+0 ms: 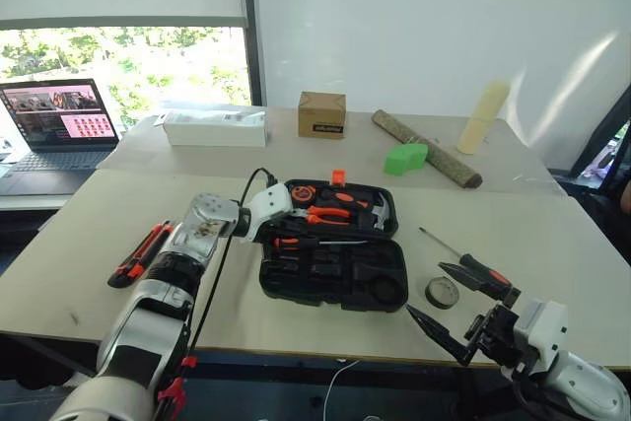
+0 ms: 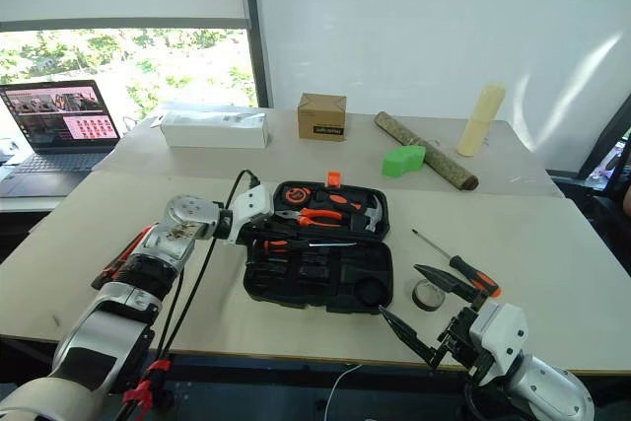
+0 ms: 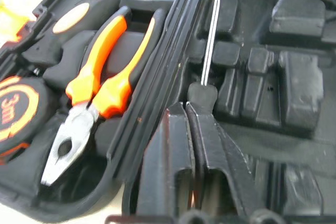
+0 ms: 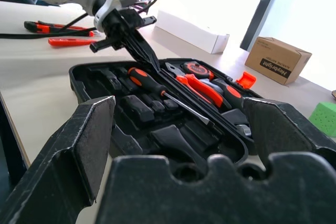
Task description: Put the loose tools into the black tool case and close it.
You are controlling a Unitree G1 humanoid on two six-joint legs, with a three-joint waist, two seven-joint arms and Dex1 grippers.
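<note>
The left hand (image 4: 137, 40), fingers pinched together, hovered above a screwdriver (image 4: 157, 88) lying loose in the black tool case (image 1: 330, 283); unseated, it could block closing. The right hand (image 1: 463, 308) gaped wide at five o'clock.

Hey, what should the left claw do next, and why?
Probably stay over the case and press the screwdriver into its slot. The left claw is shut, its tips over the screwdriver already lying in the open tool case, and I can't tell if they touch it.
</note>
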